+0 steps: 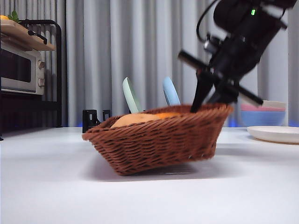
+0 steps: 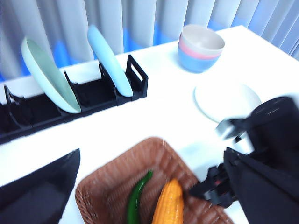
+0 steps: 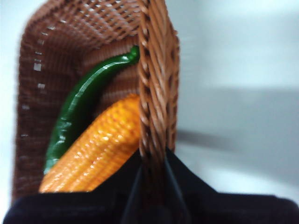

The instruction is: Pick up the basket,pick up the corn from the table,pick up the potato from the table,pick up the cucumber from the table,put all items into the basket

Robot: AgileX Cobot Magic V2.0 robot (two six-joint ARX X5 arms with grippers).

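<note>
Basket [image 1: 154, 140], rim clamped by right gripper [image 3: 152, 163], should be kept level so corn [image 3: 93, 154] and cucumber [image 3: 77, 112] stay inside; left gripper's fingers cannot be judged.

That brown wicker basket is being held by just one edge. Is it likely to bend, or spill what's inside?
The basket probably stays stiff: its weave looks tight, and it keeps its shape though tilted. The right gripper pinches only the rim, so it may swing. The glossy corn and cucumber could slide toward the low side.
</note>
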